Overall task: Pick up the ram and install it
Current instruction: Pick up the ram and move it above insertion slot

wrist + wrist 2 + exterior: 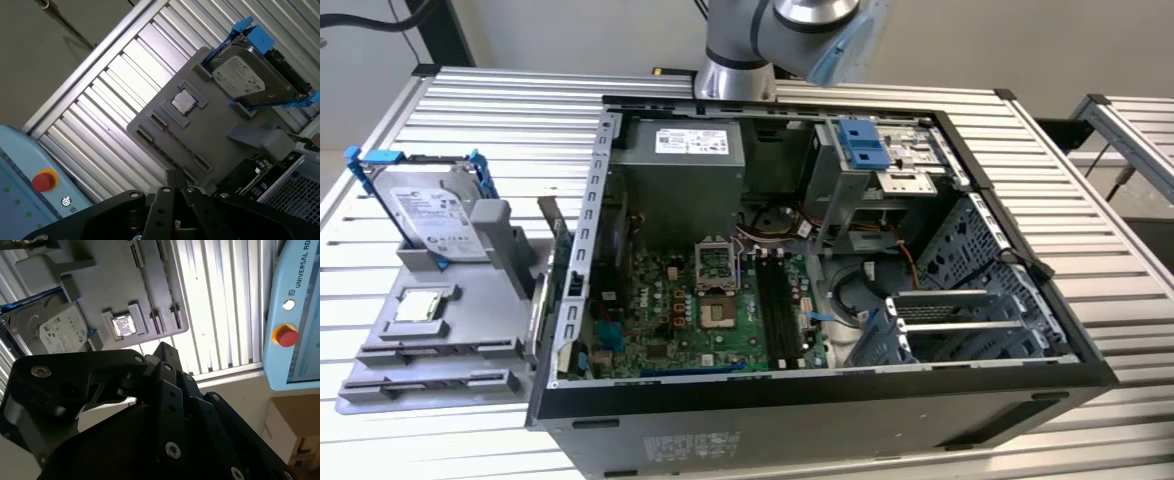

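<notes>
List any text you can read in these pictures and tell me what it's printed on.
Hard drive label: print too small to read.
Power supply label: too small to read.
Computer case outer sticker: too small to read.
Teach pendant: lettering cut off at the picture's edge.

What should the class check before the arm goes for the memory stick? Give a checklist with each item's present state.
1. The case open, green board exposed: ok.
2. The long black slots free: ok, nothing seen standing in them.
3. The memory stick found on the grey holder: cannot tell.
4. The fingers open for a grasp: not ok, shut with nothing seen between them.
5. The hard drive clear of the case: ok, standing in the holder.
</notes>
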Motion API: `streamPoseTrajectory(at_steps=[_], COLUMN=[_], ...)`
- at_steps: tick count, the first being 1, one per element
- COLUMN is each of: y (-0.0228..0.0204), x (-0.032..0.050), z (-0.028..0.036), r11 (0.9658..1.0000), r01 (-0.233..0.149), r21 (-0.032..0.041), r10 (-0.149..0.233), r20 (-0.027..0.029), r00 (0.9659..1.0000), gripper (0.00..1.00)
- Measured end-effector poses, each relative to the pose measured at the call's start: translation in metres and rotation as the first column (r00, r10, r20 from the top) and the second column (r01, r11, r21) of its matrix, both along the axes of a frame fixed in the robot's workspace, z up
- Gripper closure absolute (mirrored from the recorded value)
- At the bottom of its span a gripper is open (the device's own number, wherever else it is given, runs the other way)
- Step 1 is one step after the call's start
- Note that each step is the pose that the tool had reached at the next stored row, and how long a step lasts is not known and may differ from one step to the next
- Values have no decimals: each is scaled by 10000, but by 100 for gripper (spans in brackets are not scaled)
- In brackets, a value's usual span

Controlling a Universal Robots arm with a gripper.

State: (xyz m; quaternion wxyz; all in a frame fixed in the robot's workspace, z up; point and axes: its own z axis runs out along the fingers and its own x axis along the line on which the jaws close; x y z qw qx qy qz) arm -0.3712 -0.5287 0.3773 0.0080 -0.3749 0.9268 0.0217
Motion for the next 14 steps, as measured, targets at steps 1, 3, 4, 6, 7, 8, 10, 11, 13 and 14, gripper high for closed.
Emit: streamPoseTrajectory(at_steps=[1,3,4,6,7,8,10,11,13,14], y=[-1,0,0,-1,-1,-1,-1,-1,-1,-1], x=[1,1,1,1,1,1,1,2,2,1], z=[0,0,0,0,1,0,0,0,0,1], r11=[9998,9985,9973,9940,9919,9895,9843,9816,9759,9732], r01=[-189,-547,-733,-1091,-1268,-1444,-1767,-1911,-2181,-2300], r21=[-1,-3,-7,-12,-13,-14,-21,-27,-50,-62], r10=[189,547,733,1091,1268,1444,1767,1911,2181,2300], r20=[0,0,0,-1,-1,4,12,14,20,32], r00=[9998,9985,9973,9940,9919,9895,9843,9816,9759,9732], gripper=[100,100,100,100,100,100,100,100,100,100])
